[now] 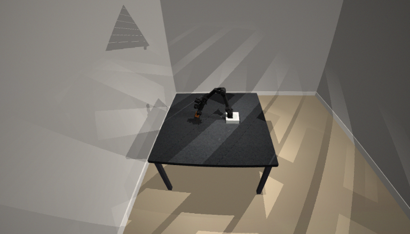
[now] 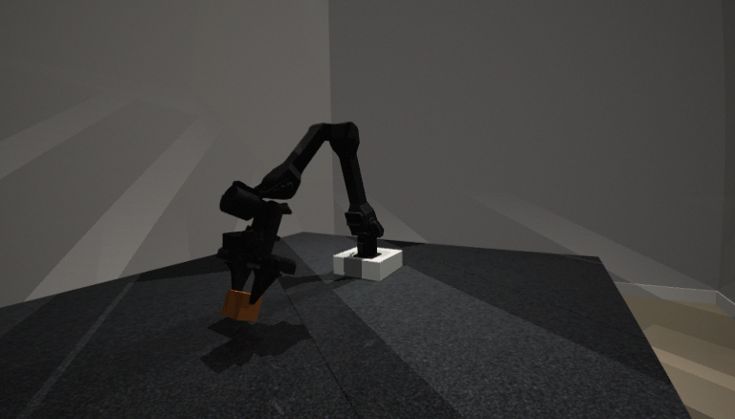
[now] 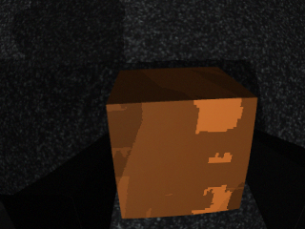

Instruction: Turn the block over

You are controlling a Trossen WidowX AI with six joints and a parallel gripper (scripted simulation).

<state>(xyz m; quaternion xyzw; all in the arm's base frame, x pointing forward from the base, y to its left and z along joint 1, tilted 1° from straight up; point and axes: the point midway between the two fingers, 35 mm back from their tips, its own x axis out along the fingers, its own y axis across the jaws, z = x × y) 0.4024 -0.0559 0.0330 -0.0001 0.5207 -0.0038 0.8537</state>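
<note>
The orange block point(image 1: 196, 115) point(image 2: 239, 309) point(image 3: 167, 143) is held off the table point(image 1: 235, 146) point(image 2: 515, 360), slightly tilted in the exterior view, with a shadow beneath it. My gripper point(image 1: 197, 112) point(image 2: 243, 297) points down and is shut on the block, with a finger on either side. In the wrist view, one broad face fills the middle, with bright patches of light on it, and a darker face shows above it. No mark can be made out on the faces in view; the underside is hidden.
The arm rises from a white base block point(image 1: 233, 122) point(image 2: 373, 269), to the right of the held block in the top and exterior views. Walls stand at the left and back in the top view. Bands of light and shadow cross the table.
</note>
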